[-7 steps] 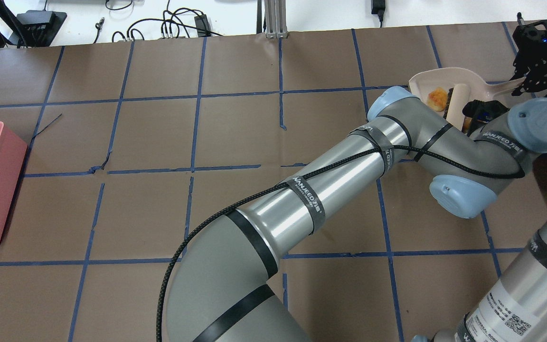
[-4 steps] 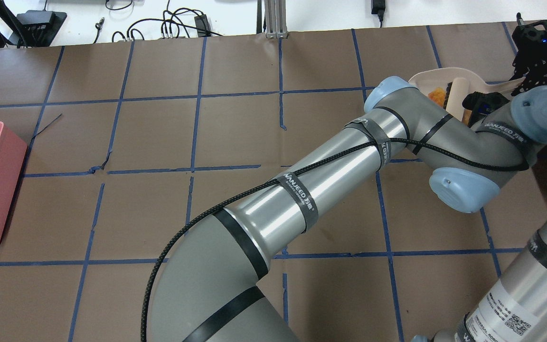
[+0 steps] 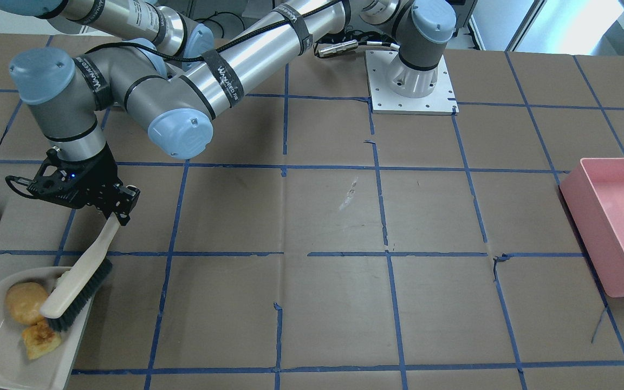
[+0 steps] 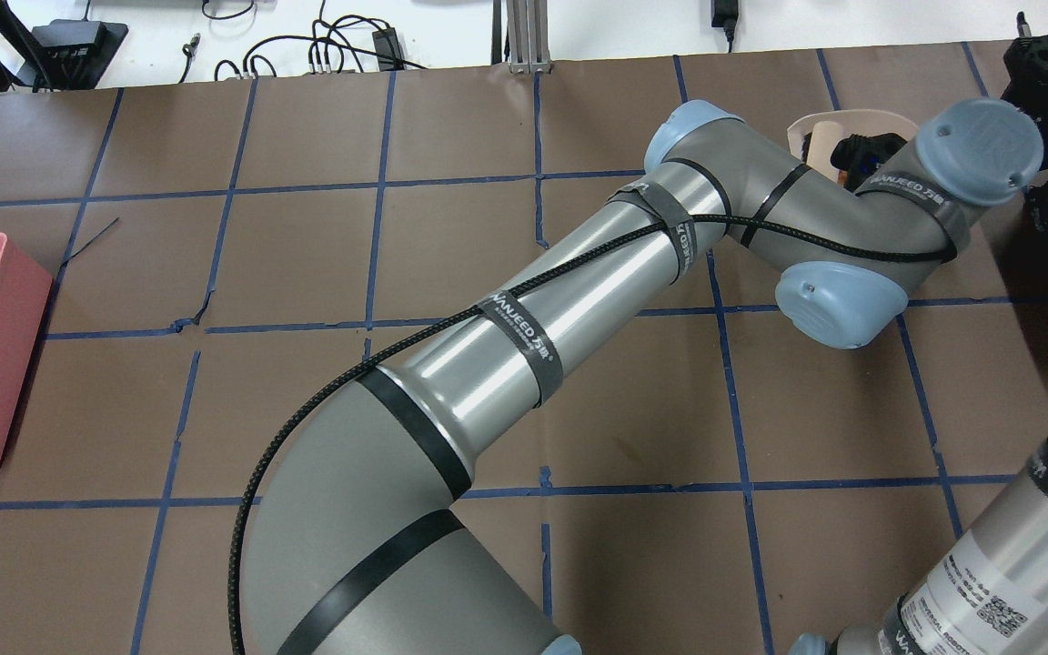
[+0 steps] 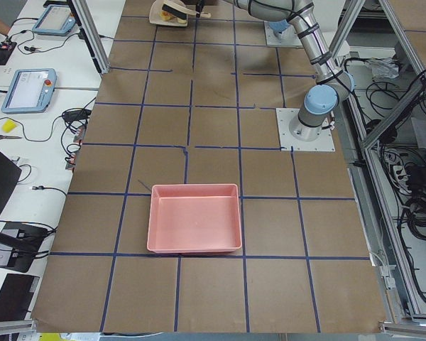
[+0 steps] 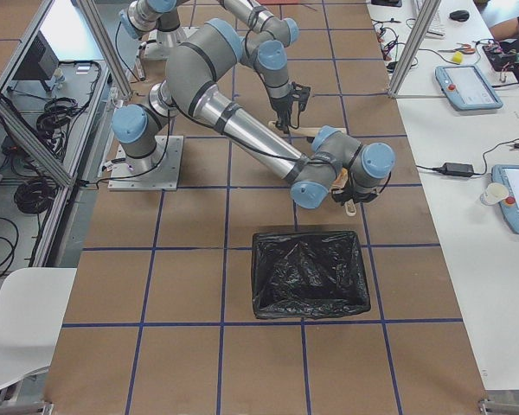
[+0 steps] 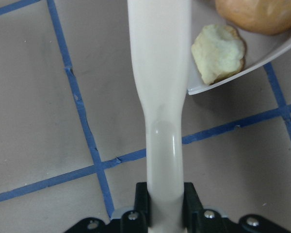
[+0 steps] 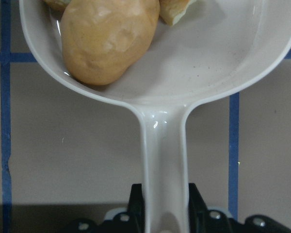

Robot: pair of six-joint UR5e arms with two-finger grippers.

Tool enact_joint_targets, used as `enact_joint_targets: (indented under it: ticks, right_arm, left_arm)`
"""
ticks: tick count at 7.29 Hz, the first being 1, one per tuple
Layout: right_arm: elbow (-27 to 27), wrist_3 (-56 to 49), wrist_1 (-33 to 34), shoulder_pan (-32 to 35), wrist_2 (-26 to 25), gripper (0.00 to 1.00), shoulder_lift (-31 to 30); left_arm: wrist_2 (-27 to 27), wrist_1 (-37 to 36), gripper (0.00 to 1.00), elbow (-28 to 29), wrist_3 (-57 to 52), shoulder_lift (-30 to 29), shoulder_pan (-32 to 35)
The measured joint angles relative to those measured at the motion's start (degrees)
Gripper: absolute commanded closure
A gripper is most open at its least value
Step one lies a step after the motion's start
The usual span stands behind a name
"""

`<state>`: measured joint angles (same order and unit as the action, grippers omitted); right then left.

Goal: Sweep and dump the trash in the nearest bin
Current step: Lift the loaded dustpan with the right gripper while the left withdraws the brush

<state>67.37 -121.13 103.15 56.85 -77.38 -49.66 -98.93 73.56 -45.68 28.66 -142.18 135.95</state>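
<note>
Jaws first: your left gripper is clenched on the handle of the cream brush with dark bristles, and your right gripper is clamped on the handle of the cream plastic dustpan. You have the tan-orange potato-shaped lump and a pale yellow-green crumbly foam chunk lying in that pan. The front-facing view shows you bristles at the pan's rim; overhead, the left arm hides them.

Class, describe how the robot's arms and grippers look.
Both are silver-grey tubes with pale blue joint caps. Left arm: black lettered straps, braided black cable. Right arm: QR-code label. Left gripper and right gripper: black.
</note>
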Motion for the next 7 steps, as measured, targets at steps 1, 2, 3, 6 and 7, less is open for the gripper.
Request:
enact_joint_targets:
  ticks: [1,2,3,6,7]
  right_arm:
    - [0.0,-0.1,-1.8,-1.8,2.7,1.0,-0.2]
    - [-0.1,-0.1,-3.7,-3.7,5.0,1.0,-0.8]
    - [-0.3,0.3,-5.4,-5.7,7.0,1.0,-2.4]
    - [-0.6,3.8,-9.6,-15.4,11.8,1.0,-7.0]
    - [-0.8,5.3,-10.8,-19.7,13.1,1.0,-7.7]
  left_arm:
    - [0.9,0.3,0.96,-1.3,-1.7,1.6,-2.0]
    - [1.9,0.9,0.96,-3.2,-3.0,3.7,-4.8]
    - [2.4,1.8,0.96,-6.2,-4.1,6.6,-8.0]
    - [4.0,2.7,0.97,-19.9,-5.6,17.1,-19.0]
    - [5.5,2.2,0.97,-26.4,-7.1,21.2,-23.0]
